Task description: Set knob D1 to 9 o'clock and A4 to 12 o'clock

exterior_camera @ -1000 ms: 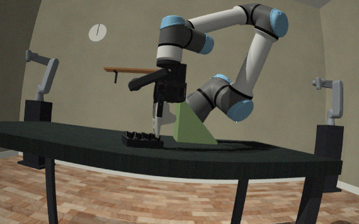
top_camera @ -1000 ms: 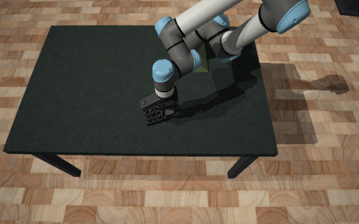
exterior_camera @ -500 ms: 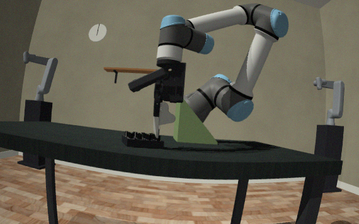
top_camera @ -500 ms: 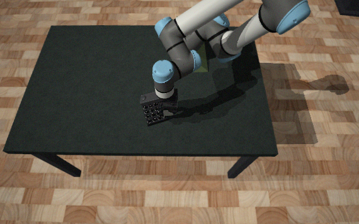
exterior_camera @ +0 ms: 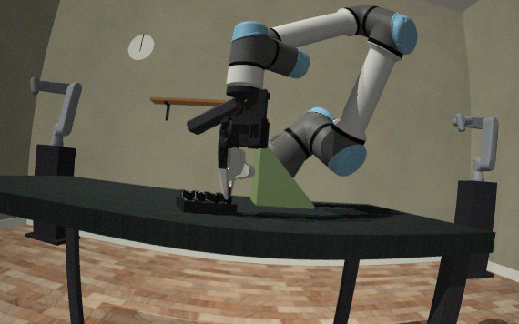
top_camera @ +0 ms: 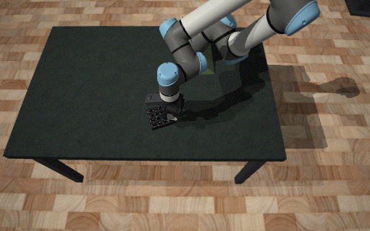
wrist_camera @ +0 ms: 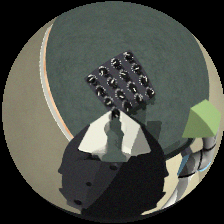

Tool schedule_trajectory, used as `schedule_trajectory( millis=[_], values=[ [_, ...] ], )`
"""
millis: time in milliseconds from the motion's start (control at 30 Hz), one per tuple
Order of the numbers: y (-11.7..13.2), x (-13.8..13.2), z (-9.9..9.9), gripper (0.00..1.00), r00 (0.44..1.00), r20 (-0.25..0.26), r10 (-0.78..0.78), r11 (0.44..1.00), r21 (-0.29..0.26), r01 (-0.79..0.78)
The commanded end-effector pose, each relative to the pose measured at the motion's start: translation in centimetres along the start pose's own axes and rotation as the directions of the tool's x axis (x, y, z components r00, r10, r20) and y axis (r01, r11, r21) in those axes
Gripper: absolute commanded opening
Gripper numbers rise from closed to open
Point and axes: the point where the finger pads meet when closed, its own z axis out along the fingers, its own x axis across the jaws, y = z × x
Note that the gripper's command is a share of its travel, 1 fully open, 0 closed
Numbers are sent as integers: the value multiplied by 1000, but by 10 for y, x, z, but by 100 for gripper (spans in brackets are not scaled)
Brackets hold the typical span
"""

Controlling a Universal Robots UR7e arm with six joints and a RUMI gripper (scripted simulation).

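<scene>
The knob box point(top_camera: 161, 126) point(exterior_camera: 206, 208) point(wrist_camera: 102, 81) is a dark block with rows of small black knobs, lying turned at an angle on the dark table point(top_camera: 87, 97). My gripper point(top_camera: 175, 119) point(exterior_camera: 228, 199) point(wrist_camera: 115, 111) points down at the box, its pale fingers nearly together. It is shut on a corner knob point(wrist_camera: 115, 114), at the box's right end in the exterior view. The fingers partly hide this knob and its marks. I cannot tell from the frames which row it is in. The socket is not visible, and the knob pointers are too small to read.
A green wedge point(top_camera: 209, 65) point(exterior_camera: 278, 187) point(wrist_camera: 201, 119) stands on the table behind and right of the gripper, beside the arm's base. A shelf point(exterior_camera: 188, 101) and two grey robots point(exterior_camera: 68, 109) point(exterior_camera: 488, 143) on stands are in the background.
</scene>
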Motion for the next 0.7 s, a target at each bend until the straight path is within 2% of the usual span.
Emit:
schedule_trajectory(
  millis=[0,667],
  values=[
    [0,0,1,4,997,-1,72,997,2,-72],
    [0,0,1,4,985,-1,172,985,1,-172]
  ],
)
